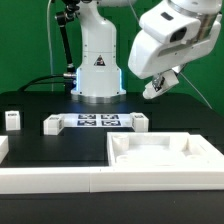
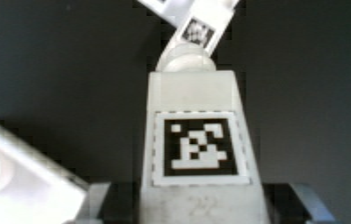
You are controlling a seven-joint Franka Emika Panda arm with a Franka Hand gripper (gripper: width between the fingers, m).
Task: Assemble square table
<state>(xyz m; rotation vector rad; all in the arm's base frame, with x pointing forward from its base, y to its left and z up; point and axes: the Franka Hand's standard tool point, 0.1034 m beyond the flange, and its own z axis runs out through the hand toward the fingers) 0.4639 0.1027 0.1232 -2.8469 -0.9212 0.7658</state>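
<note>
My gripper point(image 1: 156, 88) hangs high at the exterior view's right, above the table. It is shut on a white table leg point(image 2: 197, 120) with a black-and-white tag, clamped between both fingers point(image 2: 110, 203); the leg's tip point(image 1: 152, 92) pokes out below. The square tabletop point(image 1: 160, 152), a white slab with a raised rim, lies below it at the front right; its corner shows in the wrist view point(image 2: 12, 170). Three other white legs lie on the black surface: one at far left point(image 1: 12, 120), one left of centre point(image 1: 52, 123), one right of centre point(image 1: 138, 122).
The marker board point(image 1: 97, 121) lies flat between the two middle legs, in front of the robot base point(image 1: 97, 70). A long white rail point(image 1: 50, 180) borders the black surface at the front. A tagged white piece point(image 2: 198, 25) shows beyond the held leg's tip.
</note>
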